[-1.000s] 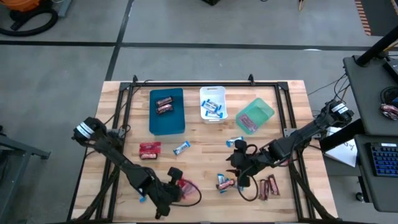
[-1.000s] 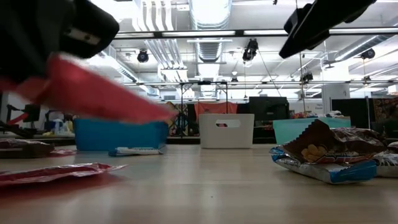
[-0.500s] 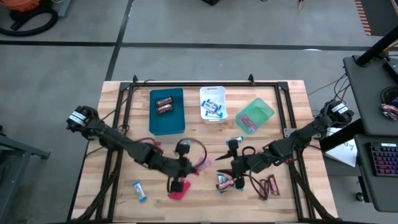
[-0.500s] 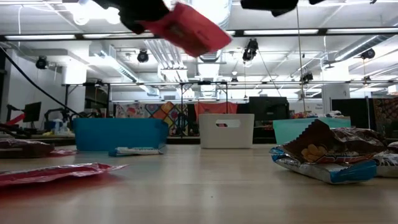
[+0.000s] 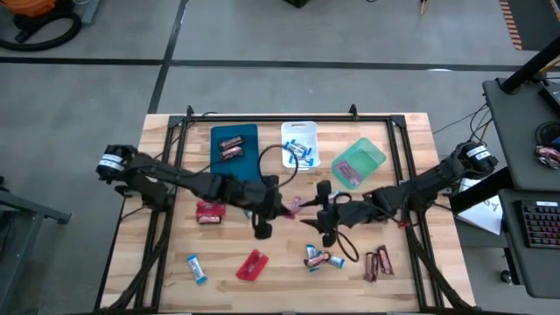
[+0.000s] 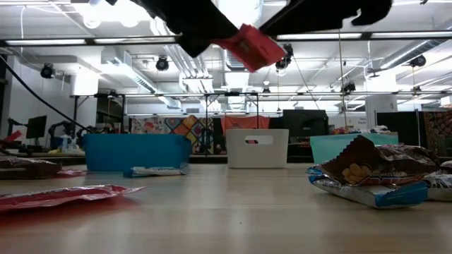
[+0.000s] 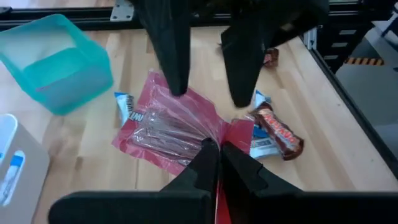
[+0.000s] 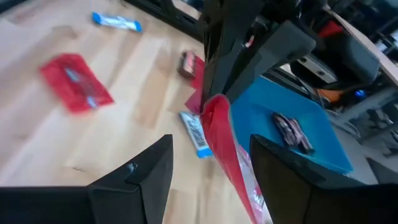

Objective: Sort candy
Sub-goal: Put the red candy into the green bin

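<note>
I am holding a red packet (image 5: 291,206) clamped in my left gripper (image 5: 278,208) at frame centre; my right gripper (image 8: 205,168), fingers apart, is meeting it, probably for a handover.

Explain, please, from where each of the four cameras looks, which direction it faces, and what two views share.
High view: above the table, straight down; both arms, left hand holding the red packet.
Low view: tabletop level, facing the room; arms overhead.
Left wrist view: past its own shut fingers onto the packet, green tray beyond.
Right wrist view: between open fingers toward the blue tray.
All share the packet.
</note>
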Controlling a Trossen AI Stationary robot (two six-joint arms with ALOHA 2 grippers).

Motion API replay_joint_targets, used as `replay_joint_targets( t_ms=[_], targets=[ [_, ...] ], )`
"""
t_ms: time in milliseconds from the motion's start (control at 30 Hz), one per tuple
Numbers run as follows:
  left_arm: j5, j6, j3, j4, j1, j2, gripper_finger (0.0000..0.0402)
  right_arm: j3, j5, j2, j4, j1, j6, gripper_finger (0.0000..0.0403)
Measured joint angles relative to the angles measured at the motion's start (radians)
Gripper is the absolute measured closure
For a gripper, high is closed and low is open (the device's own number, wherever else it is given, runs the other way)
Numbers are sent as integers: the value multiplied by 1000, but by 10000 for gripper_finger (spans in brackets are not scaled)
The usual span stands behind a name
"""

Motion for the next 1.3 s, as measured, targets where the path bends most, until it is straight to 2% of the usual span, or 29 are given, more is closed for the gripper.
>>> replay_joint_targets(
  t_ms=[133, 233, 333, 433, 500, 667, 1033, 1200, 1300],
  targets=[
    [58, 40, 0, 23, 42, 0, 401, 0, 1, 0, -14, -52, -7, 201],
    [63, 75, 0, 24, 56, 0, 401, 0, 0, 0, -35, -90, -7, 225],
    [62, 92, 0, 30, 64, 0, 401, 0, -6, 0, -64, -120, -9, 281],
    [62, 99, 0, 30, 75, 1, 401, 0, -20, 0, -85, -136, -25, 355],
    [63, 96, 0, 32, 84, 1, 401, 0, -31, 0, -85, -139, -44, 381],
    [71, 82, 0, 27, 117, -3, 390, 0, -25, -7, -98, -147, -22, 390],
    [92, 188, 2, -73, 201, -72, 280, 0, -34, -87, -178, -225, 174, 393],
    [89, 250, 1, -143, 263, -118, 256, 0, -46, -154, -316, -326, 380, 393],
    [88, 278, 1, -183, 307, -153, 252, 0, -130, -198, -476, -434, 581, 394]
  ],
)
